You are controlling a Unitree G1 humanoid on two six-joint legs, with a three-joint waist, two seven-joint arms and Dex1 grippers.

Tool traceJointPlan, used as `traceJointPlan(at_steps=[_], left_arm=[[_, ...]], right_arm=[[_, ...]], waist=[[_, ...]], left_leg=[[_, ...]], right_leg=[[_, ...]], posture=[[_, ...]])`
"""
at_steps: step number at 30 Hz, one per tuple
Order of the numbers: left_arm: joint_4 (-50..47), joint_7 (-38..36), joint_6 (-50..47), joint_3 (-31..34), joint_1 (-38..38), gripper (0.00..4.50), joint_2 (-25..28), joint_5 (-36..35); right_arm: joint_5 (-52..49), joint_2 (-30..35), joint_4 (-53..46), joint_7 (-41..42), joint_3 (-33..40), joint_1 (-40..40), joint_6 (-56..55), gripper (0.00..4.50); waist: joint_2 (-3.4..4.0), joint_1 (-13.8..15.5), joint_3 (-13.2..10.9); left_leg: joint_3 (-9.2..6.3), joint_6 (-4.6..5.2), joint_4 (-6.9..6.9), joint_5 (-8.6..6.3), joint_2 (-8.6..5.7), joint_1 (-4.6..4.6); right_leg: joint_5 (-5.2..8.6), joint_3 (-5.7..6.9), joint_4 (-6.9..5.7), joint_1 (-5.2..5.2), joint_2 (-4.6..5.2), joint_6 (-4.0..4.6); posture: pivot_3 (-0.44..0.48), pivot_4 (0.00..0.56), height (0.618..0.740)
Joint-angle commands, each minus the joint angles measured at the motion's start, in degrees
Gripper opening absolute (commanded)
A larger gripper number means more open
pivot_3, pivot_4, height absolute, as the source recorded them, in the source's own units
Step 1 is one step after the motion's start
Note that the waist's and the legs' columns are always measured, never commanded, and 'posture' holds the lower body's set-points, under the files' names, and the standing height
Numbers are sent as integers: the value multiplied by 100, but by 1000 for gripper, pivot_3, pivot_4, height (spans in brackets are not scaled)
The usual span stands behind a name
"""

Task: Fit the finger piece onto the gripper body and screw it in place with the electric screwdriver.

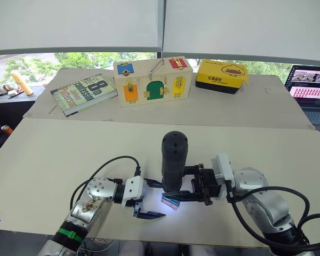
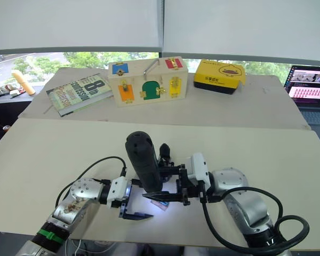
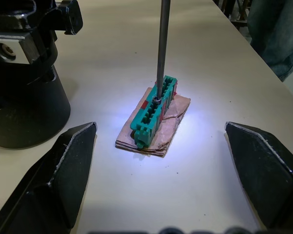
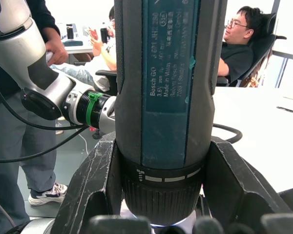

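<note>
A pale beige worktable (image 1: pixel 69 149) runs beneath shaded windows, with a second table behind it carrying a paperback book (image 1: pixel 83 93), a wooden latch box with coloured doors (image 1: pixel 152 81), a yellow carton (image 1: pixel 222 75) and, at the far right edge, an open laptop (image 1: pixel 311 90). At the near centre of the table, the right gripper (image 1: pixel 188 186) is clamped on the thick dark blue-black electric screwdriver (image 1: pixel 174 160), which stands upright with its rounded end uppermost; the right wrist view shows both black fingers (image 4: pixel 95 185) pressed against the barrel just above its collar. The tool's thin metal bit (image 3: pixel 161 48) comes straight down onto a small green ridged block (image 3: pixel 154 109) that lies on a scrap of brown card (image 3: pixel 154 129) in a bright pool of white light. The left gripper (image 1: pixel 144 210) sits just beside that spot with its jaws spread wide and empty, one black finger (image 3: pixel 63 170) on either side of the green block and touching neither it nor the card. In the left wrist view the small chunky black gripper body (image 3: pixel 24 83) with its round base stands on the table near the card, apart from it. People, one seated, are visible behind in the right wrist view.
</note>
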State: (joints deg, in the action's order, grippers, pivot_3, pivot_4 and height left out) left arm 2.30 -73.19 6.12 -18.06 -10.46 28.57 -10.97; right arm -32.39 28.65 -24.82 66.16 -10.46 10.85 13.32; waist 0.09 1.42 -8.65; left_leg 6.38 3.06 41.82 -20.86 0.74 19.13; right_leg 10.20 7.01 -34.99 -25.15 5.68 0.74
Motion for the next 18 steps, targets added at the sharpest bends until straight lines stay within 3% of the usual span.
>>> traceJointPlan(at_steps=[1,18], left_arm=[[240,37,-72,-290,122,4452,-67,173],[168,100,-123,-174,200,4452,11,90]], right_arm=[[-17,-55,-79,7,62,112,-227,1895],[-33,-50,-92,51,-26,20,-234,1895]], waist=[[0,0,0],[2,-2,1]], left_leg=[[0,0,0,0,0,0],[0,2,0,-1,1,-1]], right_leg=[[0,0,0,0,0,0],[0,0,0,0,3,0]], posture=[[0,150,740],[0,150,740]])
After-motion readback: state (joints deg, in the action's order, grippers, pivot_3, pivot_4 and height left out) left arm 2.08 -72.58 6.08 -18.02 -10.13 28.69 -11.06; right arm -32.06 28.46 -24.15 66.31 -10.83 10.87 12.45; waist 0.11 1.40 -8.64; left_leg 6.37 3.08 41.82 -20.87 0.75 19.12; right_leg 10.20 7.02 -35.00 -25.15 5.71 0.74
